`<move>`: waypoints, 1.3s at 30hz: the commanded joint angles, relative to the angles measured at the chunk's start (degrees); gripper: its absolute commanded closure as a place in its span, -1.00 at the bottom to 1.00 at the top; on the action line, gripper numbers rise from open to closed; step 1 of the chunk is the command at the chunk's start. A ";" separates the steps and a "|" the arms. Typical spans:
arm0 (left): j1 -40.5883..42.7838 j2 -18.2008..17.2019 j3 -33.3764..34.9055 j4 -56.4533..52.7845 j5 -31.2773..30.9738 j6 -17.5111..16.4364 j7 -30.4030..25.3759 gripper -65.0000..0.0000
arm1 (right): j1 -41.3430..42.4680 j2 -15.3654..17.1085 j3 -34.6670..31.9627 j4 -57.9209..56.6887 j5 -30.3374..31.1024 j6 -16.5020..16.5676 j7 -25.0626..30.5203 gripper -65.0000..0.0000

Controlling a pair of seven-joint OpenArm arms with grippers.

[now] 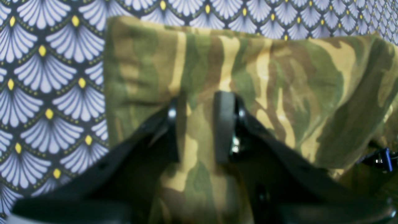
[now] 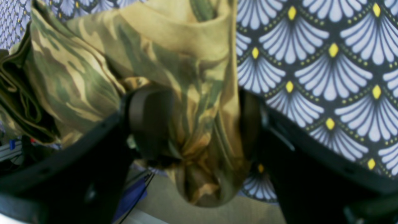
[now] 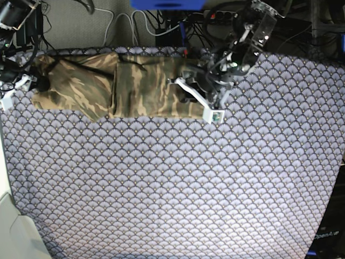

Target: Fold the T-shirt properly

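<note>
The camouflage T-shirt (image 3: 140, 83) lies as a long folded band along the far edge of the table. My left gripper (image 3: 190, 96) is at the band's right end. In the left wrist view the left gripper (image 1: 199, 124) is part open above the T-shirt (image 1: 279, 77), with no cloth between its fingers (image 1: 224, 124). My right gripper (image 3: 33, 84) is at the band's left end. In the right wrist view the right gripper (image 2: 196, 124) is open above a bunched end of the T-shirt (image 2: 77, 77), which hangs near the table's edge.
The purple-grey fan-scale cloth (image 3: 172, 189) covers the whole table. Cables and power strips (image 3: 161, 16) lie beyond the far edge. The table's left edge and a pale floor strip (image 3: 8, 216) lie at the lower left.
</note>
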State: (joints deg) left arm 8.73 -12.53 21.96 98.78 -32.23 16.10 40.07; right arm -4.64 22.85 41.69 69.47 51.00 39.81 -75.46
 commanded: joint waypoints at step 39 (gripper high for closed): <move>-0.42 0.45 -0.11 0.69 -0.08 -0.41 -0.91 0.53 | -1.38 2.69 -1.65 0.37 18.93 0.19 -4.54 -0.19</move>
State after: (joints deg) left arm 8.75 -12.23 22.15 98.67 -32.23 16.10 40.10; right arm -6.55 24.27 39.86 68.99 67.99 39.83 -80.40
